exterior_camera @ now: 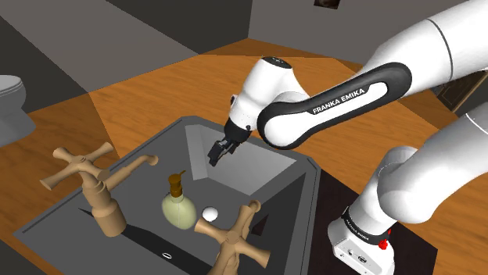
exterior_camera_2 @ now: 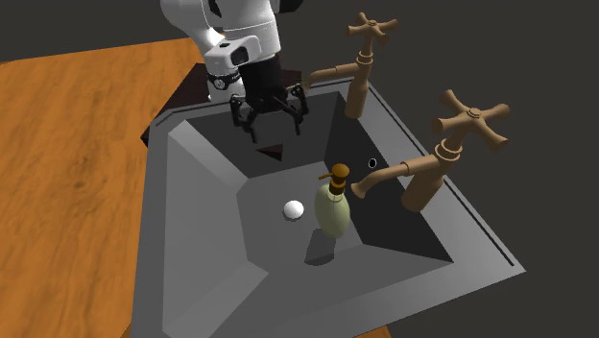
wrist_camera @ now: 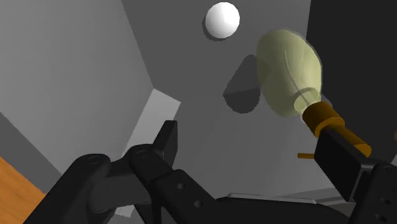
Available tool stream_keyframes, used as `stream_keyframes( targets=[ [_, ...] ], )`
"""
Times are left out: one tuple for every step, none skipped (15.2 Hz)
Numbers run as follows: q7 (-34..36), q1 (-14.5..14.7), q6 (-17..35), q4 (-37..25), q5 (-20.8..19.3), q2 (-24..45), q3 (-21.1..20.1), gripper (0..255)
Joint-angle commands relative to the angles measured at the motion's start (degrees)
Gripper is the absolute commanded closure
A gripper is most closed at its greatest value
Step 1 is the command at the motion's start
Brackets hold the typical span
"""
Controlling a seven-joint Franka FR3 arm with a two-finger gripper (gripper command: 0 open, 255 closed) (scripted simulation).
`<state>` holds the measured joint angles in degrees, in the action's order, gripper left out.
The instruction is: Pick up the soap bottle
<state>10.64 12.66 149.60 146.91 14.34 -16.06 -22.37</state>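
We see the pale green soap bottle with its brown pump standing upright on the floor of the grey sink. It is just beside a small white ball and near the side with two brown taps. The black gripper hangs over the basin, apart from the bottle, with its fingers spread wide and nothing between them. A wooden counter lies around the sink.

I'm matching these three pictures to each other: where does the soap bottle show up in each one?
Shoulder view: the soap bottle stands in the sink, lower middle of the picture.
Second exterior view: it stands a little right of the middle.
Wrist view: it is ahead of the open gripper, near one finger.
Shared landmark: the small white ball beside it.
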Motion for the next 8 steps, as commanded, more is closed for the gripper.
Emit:
stream_keyframes(
  targets=[
    [2.57,-0.05,3.87,-0.99,-1.41,3.88,-2.33,0],
    [4.14,-0.28,5.60,-1.73,-2.70,5.98,-3.46,0],
    [5.95,-0.60,7.27,-2.54,-4.37,8.12,-4.60,0],
    [8.07,-0.96,8.86,-3.41,-6.48,10.31,-5.70,0],
    [10.55,-1.33,10.36,-4.37,-9.10,12.56,-6.72,0],
    [13.43,-1.60,11.74,-5.41,-12.28,14.86,-7.52,0],
    [16.71,-1.61,12.97,-6.56,-16.00,17.20,-7.97,0],
    [20.27,-1.22,14.03,-7.83,-20.11,19.57,-7.96,0]
  ],
)
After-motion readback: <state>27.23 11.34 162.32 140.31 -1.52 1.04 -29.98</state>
